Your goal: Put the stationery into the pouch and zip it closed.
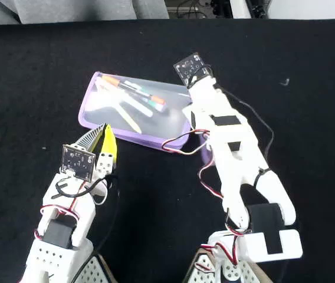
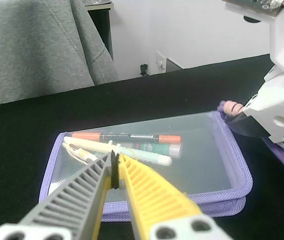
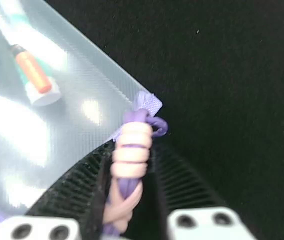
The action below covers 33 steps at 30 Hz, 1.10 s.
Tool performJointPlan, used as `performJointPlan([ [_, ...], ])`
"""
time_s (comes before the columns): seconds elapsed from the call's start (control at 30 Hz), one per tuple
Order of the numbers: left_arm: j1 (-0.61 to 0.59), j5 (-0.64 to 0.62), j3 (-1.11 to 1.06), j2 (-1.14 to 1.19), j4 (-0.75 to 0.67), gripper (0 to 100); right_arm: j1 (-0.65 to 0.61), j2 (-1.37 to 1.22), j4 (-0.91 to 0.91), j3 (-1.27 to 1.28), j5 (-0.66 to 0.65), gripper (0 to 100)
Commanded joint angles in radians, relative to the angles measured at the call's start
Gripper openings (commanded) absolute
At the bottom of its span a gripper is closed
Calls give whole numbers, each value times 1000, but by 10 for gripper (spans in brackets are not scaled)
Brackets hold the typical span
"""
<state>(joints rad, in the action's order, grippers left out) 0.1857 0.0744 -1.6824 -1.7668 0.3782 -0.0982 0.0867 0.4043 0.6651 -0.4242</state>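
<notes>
Right gripper (image 3: 128, 162) is clamping the zip pull (image 3: 131, 137) at 3 o'clock of the pouch (image 1: 155, 121). Left gripper (image 1: 104, 137), fingers pressed together, is sitting at 7 o'clock. Pens (image 1: 133, 94) are lying inside.

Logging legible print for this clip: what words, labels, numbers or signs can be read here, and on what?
Nothing is readable.
Pens in the pouch: dark marks on the barrels, too blurred to read.
Zip pull: no print.
Board on an arm's wrist: marks too small to read.
</notes>
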Motion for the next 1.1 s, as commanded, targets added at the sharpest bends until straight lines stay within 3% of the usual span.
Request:
performJointPlan([
  [0.0,-2,5,-21,-5,-2,33,-18,96,28,-8,-11,256],
  [0.2,-4,9,-21,-5,0,30,-17,260,91,-12,-17,393],
  [0.37,-5,9,-21,-5,0,30,-9,461,186,-8,-17,396],
  [0.53,-38,5,-21,-5,-5,30,92,644,261,-7,-9,389],
  [0.63,-73,2,-21,-6,-6,30,166,723,298,-5,-9,304],
  [0.83,-85,2,-19,-6,-35,30,215,886,310,102,-17,30],
  [1.07,-246,2,-19,-6,-12,30,209,1132,304,289,-11,39],
])
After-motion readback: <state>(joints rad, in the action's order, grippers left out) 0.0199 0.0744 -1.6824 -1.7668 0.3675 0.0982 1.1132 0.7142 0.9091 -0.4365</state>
